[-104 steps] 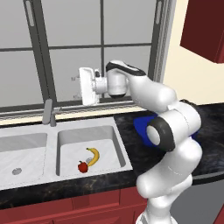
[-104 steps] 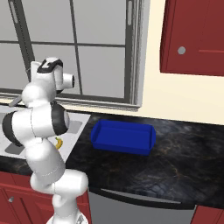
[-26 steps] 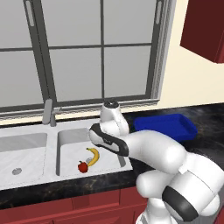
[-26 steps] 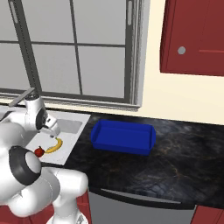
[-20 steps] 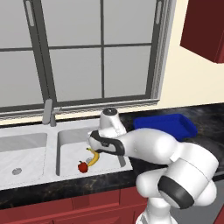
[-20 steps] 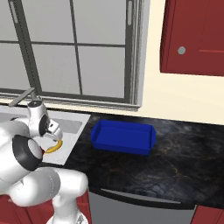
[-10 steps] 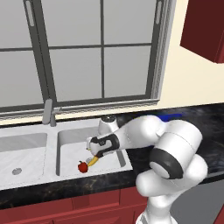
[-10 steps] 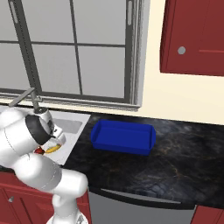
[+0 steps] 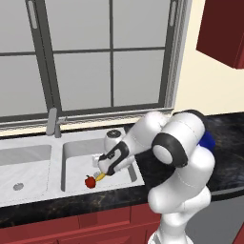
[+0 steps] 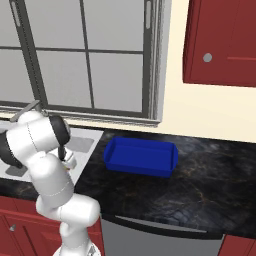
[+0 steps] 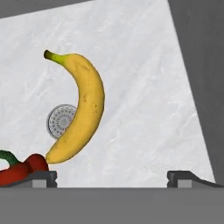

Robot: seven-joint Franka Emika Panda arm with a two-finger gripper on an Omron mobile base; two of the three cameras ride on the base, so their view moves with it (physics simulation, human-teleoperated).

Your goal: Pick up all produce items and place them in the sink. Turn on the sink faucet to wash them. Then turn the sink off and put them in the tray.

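Note:
The banana [image 11: 81, 109] lies on the pale floor of the sink's right basin [image 9: 76, 162], curving over the round drain [image 11: 60, 120]. The small red fruit [image 11: 19, 170] rests at the banana's lower end, beside one fingertip [image 11: 41, 176]. My gripper [image 9: 106, 170] hangs low inside that basin, just above the banana [image 9: 101, 177] and next to the red fruit [image 9: 89, 181]. Its fingers are open with nothing between them. The faucet [image 9: 52, 122] stands upright behind the divider between the basins. The blue tray [image 10: 141, 156] sits on the black counter to the right of the sink.
The left basin [image 9: 24, 164] has its own drain [image 9: 18, 186]. A window runs along the wall behind the sink. Red cabinets hang at the upper right [image 10: 225, 42]. My bent arm [image 9: 176, 143] reaches over the counter edge between sink and tray.
The hand has come down from above the sink rim into the right basin, close over the banana. The jaws stayed open. Banana and red fruit have not moved.

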